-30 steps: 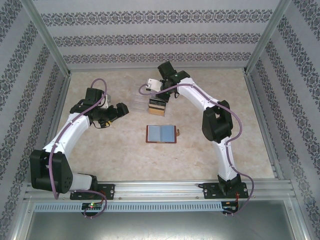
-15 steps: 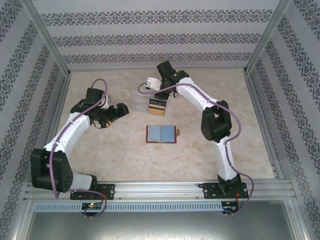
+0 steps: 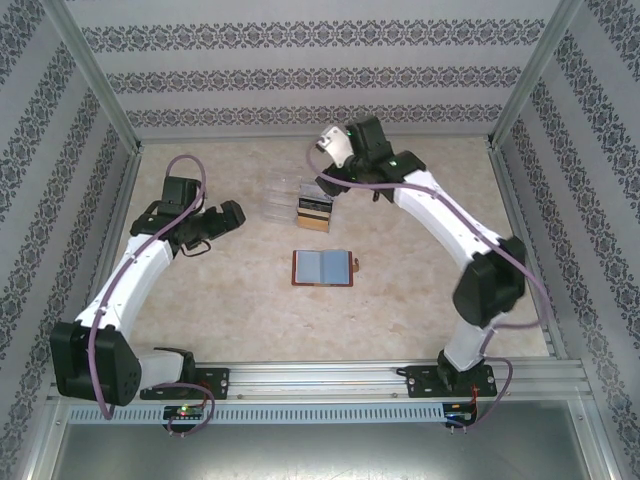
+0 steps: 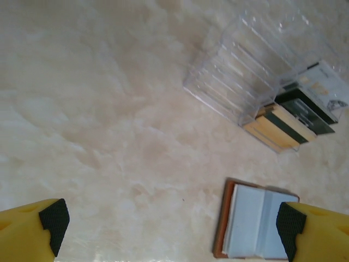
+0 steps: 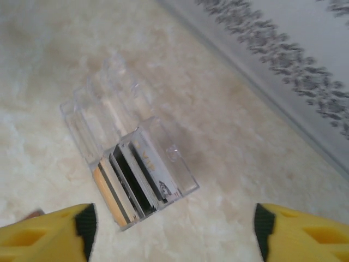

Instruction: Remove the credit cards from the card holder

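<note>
credit cards (image 5: 131, 185) upright in clear rack (image 5: 95, 106); left claw (image 4: 172, 224), right claw (image 5: 174, 224) both wide apart, empty.

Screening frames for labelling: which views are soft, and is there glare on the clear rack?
Top external: evenly lit, sharp, shadows faint. Left wrist: mildly soft, the clear rack readable with a slight sheen. Right wrist: blurred throughout, wallpaper smeared, rack edges faint.

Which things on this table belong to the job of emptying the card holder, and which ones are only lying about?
Belong to the job:
- card holder, lying open
- cards, standing in the clear rack
- left gripper and right gripper, both open

Only there:
- patterned wall
- metal rail at the near edge
</note>
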### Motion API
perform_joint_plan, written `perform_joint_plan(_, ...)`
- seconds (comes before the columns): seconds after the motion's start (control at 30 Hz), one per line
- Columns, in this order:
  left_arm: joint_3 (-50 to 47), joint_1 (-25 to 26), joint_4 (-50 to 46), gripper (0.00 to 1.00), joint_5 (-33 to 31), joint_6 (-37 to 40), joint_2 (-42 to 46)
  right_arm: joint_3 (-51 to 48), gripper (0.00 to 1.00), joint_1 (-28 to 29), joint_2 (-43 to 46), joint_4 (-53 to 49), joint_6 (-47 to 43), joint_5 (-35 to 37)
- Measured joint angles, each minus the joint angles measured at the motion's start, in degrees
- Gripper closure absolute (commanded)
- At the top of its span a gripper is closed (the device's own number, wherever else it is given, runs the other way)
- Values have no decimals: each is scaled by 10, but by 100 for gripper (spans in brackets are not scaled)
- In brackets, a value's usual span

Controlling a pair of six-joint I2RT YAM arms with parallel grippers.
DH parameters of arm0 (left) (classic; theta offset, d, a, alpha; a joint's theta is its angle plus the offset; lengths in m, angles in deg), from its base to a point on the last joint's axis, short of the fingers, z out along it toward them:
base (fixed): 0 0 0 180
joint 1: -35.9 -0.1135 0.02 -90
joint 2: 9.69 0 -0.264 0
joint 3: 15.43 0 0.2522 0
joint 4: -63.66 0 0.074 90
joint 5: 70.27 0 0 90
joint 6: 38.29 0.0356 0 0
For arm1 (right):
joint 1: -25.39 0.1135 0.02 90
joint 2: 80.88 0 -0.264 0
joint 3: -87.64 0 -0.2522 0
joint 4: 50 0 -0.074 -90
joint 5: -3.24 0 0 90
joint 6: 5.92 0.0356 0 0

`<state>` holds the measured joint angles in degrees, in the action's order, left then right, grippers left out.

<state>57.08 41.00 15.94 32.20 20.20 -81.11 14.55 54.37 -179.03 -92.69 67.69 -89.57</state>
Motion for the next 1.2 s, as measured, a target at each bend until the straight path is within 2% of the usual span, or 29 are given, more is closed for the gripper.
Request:
perform_joint_plan(0.1, 0, 0, 14, 1, -47, 0, 14, -94, 2, -3, 86, 50, 48, 41)
perform_joint_plan(0.27, -31, 0, 83, 1, -138, 2, 42, -240, 2, -26, 215, 120, 114, 134)
perform_joint_plan(0.4, -105, -3, 158, 1, -214, 27, 69, -351, 2, -83, 300, 172, 168, 203)
perform_joint_plan(0.47, -157, -3, 207, 1, -249, 47, 85, -414, 2, -129, 337, 198, 202, 228)
perform_joint_plan(0.57, -228, -3, 269, 1, -296, 86, 107, -498, 2, -189, 368, 241, 235, 251)
perform_joint_plan(0.67, -268, -4, 319, 1, -338, 124, 108, -592, 2, -214, 379, 316, 240, 273)
perform_joint_plan(0.77, -289, -12, 377, 1, -353, 153, 85, -647, 2, -221, 358, 363, 237, 282)
perform_joint_plan(0.9, -314, -22, 467, 1, -343, 180, 28, -655, 2, -225, 295, 427, 224, 291)
perform_joint_plan(1.2, -375, -37, 672, 1, -249, 245, -53, -697, 2, -225, 208, 622, 187, 241)
